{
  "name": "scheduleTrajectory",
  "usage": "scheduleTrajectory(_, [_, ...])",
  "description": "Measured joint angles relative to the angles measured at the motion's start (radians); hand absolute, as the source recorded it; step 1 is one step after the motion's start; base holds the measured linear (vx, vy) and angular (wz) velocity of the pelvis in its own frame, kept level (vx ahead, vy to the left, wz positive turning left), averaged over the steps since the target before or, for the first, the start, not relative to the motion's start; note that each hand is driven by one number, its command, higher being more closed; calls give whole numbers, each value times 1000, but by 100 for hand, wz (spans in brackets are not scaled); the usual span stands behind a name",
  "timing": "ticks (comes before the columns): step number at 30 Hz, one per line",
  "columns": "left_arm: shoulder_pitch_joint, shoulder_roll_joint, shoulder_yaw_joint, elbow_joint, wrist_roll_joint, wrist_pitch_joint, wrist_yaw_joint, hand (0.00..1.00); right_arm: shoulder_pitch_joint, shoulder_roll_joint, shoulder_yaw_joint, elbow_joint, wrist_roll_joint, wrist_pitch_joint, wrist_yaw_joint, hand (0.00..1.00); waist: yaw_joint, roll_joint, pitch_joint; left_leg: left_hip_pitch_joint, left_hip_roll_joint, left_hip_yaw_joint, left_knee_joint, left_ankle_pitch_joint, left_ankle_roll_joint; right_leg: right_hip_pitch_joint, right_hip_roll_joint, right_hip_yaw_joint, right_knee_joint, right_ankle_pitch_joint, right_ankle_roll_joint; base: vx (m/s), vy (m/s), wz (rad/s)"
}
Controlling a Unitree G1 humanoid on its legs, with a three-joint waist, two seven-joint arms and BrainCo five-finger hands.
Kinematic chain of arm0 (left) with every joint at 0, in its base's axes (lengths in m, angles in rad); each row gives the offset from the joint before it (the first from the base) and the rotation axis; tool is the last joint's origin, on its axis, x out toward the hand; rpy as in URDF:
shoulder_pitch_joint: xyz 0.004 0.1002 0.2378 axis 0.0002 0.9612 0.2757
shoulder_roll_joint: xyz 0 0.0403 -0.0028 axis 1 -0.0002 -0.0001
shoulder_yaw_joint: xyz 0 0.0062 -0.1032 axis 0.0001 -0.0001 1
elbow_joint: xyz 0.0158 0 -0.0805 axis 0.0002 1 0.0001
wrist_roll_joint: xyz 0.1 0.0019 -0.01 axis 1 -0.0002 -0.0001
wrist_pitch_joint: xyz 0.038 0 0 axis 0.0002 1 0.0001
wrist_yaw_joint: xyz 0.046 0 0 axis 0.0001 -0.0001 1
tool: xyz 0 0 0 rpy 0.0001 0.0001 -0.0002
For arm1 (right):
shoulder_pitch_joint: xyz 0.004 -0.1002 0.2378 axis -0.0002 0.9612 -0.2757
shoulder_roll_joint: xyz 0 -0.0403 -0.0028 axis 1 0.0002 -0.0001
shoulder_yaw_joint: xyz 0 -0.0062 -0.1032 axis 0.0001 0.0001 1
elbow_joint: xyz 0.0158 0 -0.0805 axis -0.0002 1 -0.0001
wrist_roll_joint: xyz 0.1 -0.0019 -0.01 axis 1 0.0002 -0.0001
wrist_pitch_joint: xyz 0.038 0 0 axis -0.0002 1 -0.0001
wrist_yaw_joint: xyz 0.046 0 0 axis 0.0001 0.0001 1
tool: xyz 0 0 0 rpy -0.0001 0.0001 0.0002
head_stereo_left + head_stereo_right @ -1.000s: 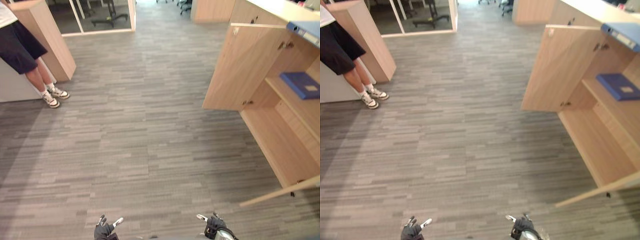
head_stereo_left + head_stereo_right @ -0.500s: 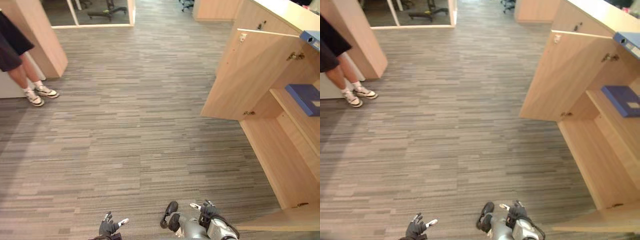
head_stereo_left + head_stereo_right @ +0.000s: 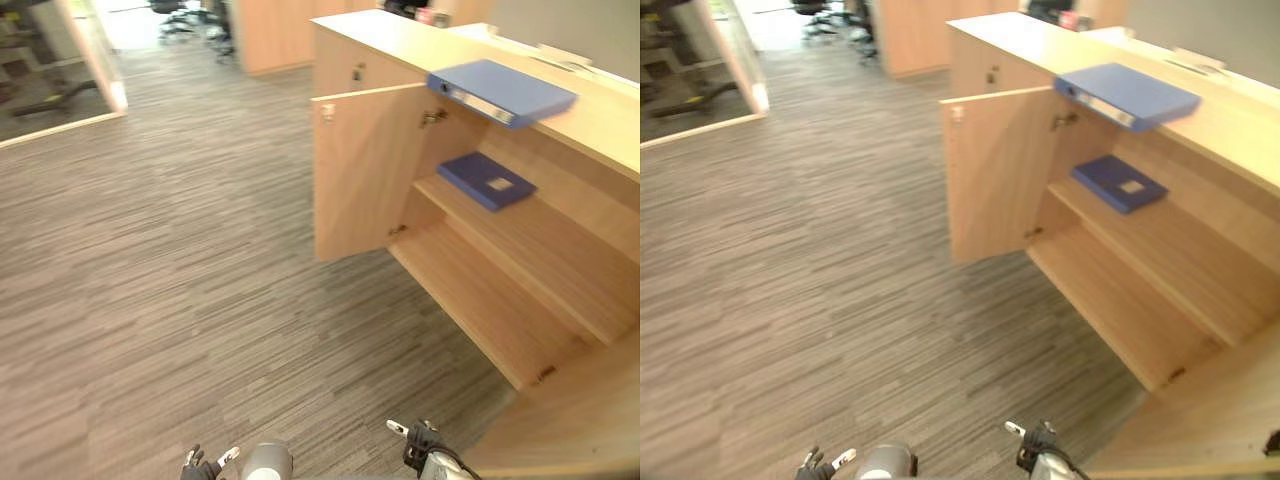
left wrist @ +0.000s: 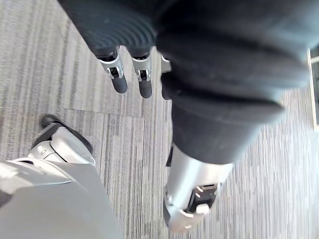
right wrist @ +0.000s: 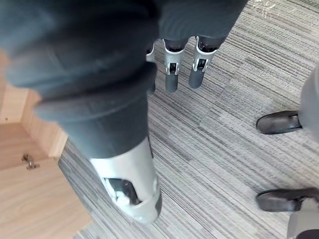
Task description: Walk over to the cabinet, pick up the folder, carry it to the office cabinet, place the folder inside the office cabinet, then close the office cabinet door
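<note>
A light blue folder [image 3: 502,90] lies flat on top of the wooden office cabinet [image 3: 590,120] at the right, its near end jutting over the front edge. A darker blue folder [image 3: 486,180] rests on the upper shelf inside. The cabinet's far door [image 3: 365,170] stands wide open and the near door [image 3: 570,425] swings out at the lower right. My left hand [image 3: 205,462] and right hand [image 3: 420,445] hang low over the carpet, well short of the cabinet. Both are open and hold nothing, with relaxed fingers [image 4: 115,72] [image 5: 171,74] pointing at the floor.
Grey striped carpet [image 3: 180,260] stretches from me to the cabinet. A glass partition [image 3: 95,60] is at the far left, with office chairs [image 3: 180,15] and another wooden unit [image 3: 280,35] at the back. The lower shelf [image 3: 480,300] is bare.
The camera has swung right, so the open cabinet now sits at centre right and the standing person has left the picture. Both hands stay low and empty.
</note>
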Motion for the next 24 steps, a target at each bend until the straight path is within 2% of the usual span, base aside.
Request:
scheduleTrajectory(1, [-7, 2, 4, 1, 0, 0, 3, 0, 4, 2, 18, -1, 1, -1, 0, 0, 0, -7, 1, 22, -31, -74, -45, 71, -4, 19, -13, 39, -4, -2, 18, 389, 275, -106])
scheduleTrajectory(2, [-16, 6, 5, 2, -5, -1, 5, 0, 4, 6, 33, -4, 2, -1, -3, 0, 1, -11, 2, 55, -44, -79, -66, 142, -7, 37, -33, 67, -4, -7, 40, 410, 286, -85])
scheduleTrajectory(3, [-28, 17, 3, 4, -4, -1, 6, 0, 6, 14, 36, -12, 3, -1, -3, 0, -3, -26, 7, 71, -52, -64, -71, 149, 1, 40, -51, 72, -2, -8, 60, 439, 359, -79])
scheduleTrajectory(4, [-47, 21, -5, 6, -4, -2, 7, 0, 16, 31, 36, -25, 4, -1, -3, 0, -6, -42, 4, 86, -61, -19, -72, 137, 22, 33, -77, 90, 19, -7, 98, 313, 294, -56])
scheduleTrajectory(5, [-49, 20, -4, 5, -5, -2, 8, 0, 24, 40, 36, -36, 4, -1, -2, 0, -5, -51, -4, 92, -67, 5, -73, 133, 28, 29, -91, 100, 26, -9, 101, 328, 333, -91])
scheduleTrajectory(6, [-50, 18, -4, 10, -5, -3, 10, 0, 33, 52, 34, -51, 4, -1, 0, 0, -2, -58, -11, 120, -72, 48, -82, 121, 49, 19, -113, 122, 50, -17, 116, 183, 207, -78])
scheduleTrajectory(9, [-57, 22, -9, 40, -3, -1, 15, 0, 57, 60, 27, -52, 4, -1, 5, 0, -4, -57, -23, 207, -88, 145, -140, 115, 85, -33, -166, 125, 194, -61, 169, 185, 234, -115])
scheduleTrajectory(10, [-56, 19, -11, 40, 1, 0, 16, 0, 82, 60, 11, -75, -1, 0, 6, 0, -1, -59, -29, 244, -103, 180, -169, 115, 102, -88, -191, 135, 313, -91, 178, 115, 221, -105])
scheduleTrajectory(11, [-57, 16, -10, 40, 1, 0, 16, 0, 89, 60, -4, -90, 0, 0, 8, 0, -1, -59, -31, 261, -113, 193, -182, 111, 113, -121, -204, 144, 385, -104, 173, 63, 220, -107])
scheduleTrajectory(12, [-58, 11, -10, 40, 5, 2, 16, 0, 93, 59, -14, -110, 0, 2, 10, 0, -9, -68, -35, 282, -140, 223, -201, 101, 131, -204, -237, 145, 551, -123, 148, 6, 248, -100])
scheduleTrajectory(13, [-62, 15, -8, 39, 12, 2, 15, 0, 104, 67, -42, -139, 0, 4, 11, 0, -14, -88, -27, 322, -173, 267, -214, 91, 151, -288, -290, 136, 730, -117, 130, -3, 243, -90])
scheduleTrajectory(15, [-58, 16, 1, 40, 14, 4, 17, 0, 111, 71, -49, -147, 0, 4, 11, 0, -21, -94, -29, 351, -188, 295, -216, 80, 167, -310, -337, 82, 806, -106, 84, 20, 176, -64])
scheduleTrajectory(16, [-52, 11, 11, 39, 19, 8, 17, 0, 119, 73, -48, -150, -2, 3, 11, 0, -22, -97, -35, 389, -185, 331, -240, 75, 171, -297, -378, -9, 812, -102, 79, 35, 120, -68])
scheduleTrajectory(17, [-52, 9, 15, 39, 19, 8, 17, 0, 119, 72, -48, -149, -4, 3, 11, 0, -21, -92, -37, 401, -178, 347, -252, 75, 172, -293, -385, -40, 804, -105, 83, 53, 111, -92])
scheduleTrajectory(18, [-54, 8, 20, 40, 21, 11, 17, 0, 118, 73, -48, -150, -3, 2, 11, 0, -28, -87, -39, 403, -158, 374, -264, 75, 172, -293, -392, -105, 777, -133, 108, 34, -2, -90])
scheduleTrajectory(19, [-58, 8, 19, 40, 21, 13, 17, 0, 112, 73, -49, -151, -3, 3, 11, 0, -30, -84, -35, 403, -130, 389, -272, 74, 173, -297, -379, -161, 739, -179, 127, 37, -27, -83])
scheduleTrajectory(20, [-60, 8, 18, 41, 21, 13, 16, 0, 108, 72, -51, -150, -3, 3, 11, 0, -35, -81, -33, 405, -109, 393, -275, 69, 170, -300, -362, -184, 713, -192, 127, 15, -103, -63])
scheduleTrajectory(22, [-82, 9, 8, 71, 22, 15, 15, 0, 96, 72, -76, -151, -3, 3, 11, 0, -50, -65, -22, 433, -14, 405, -279, 35, 147, -312, -283, -243, 584, -189, 135, 10, -159, -34])
scheduleTrajectory(24, [-90, 13, 8, 77, 39, 16, 14, 0, 95, 72, -79, -149, -3, 2, 11, 0, -51, -71, -17, 453, 9, 408, -282, 15, 125, -331, -273, -243, 510, -168, 129, 38, -216, -4])
